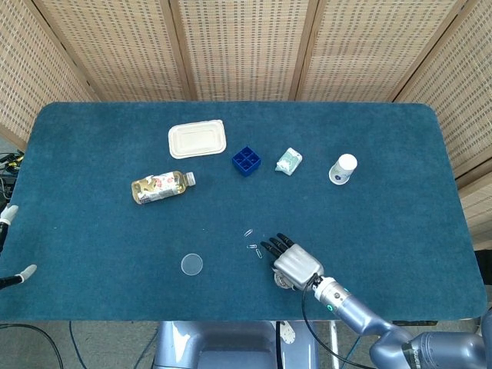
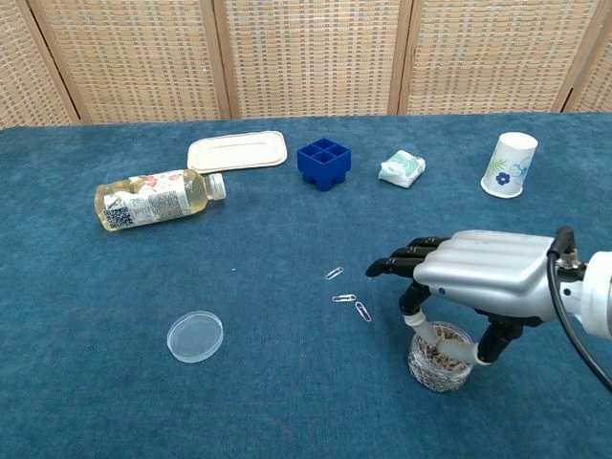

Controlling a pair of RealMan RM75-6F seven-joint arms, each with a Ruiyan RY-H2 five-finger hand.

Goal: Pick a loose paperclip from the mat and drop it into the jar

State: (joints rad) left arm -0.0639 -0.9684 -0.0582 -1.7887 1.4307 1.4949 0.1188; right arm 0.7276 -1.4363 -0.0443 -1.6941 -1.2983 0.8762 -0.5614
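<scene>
Three loose paperclips lie on the blue mat: one (image 2: 335,273), a second (image 2: 343,298) and a third (image 2: 363,311), also small in the head view (image 1: 251,247). The clear jar (image 2: 439,360), holding several clips, stands just right of them. My right hand (image 2: 483,272) hovers over the jar, palm down. Its other fingers (image 2: 406,257) stretch toward the clips, and its thumb and index finger reach into the jar's mouth. I see nothing held in it. In the head view the right hand (image 1: 294,263) covers most of the jar. Only pale fingertips (image 1: 9,214) of my left hand show at the left edge, spread apart.
The jar's clear lid (image 2: 195,336) lies left of the clips. Further back are a lying bottle (image 2: 157,197), a white tray lid (image 2: 237,151), a blue block (image 2: 323,162), a green-white packet (image 2: 402,168) and a paper cup (image 2: 508,164).
</scene>
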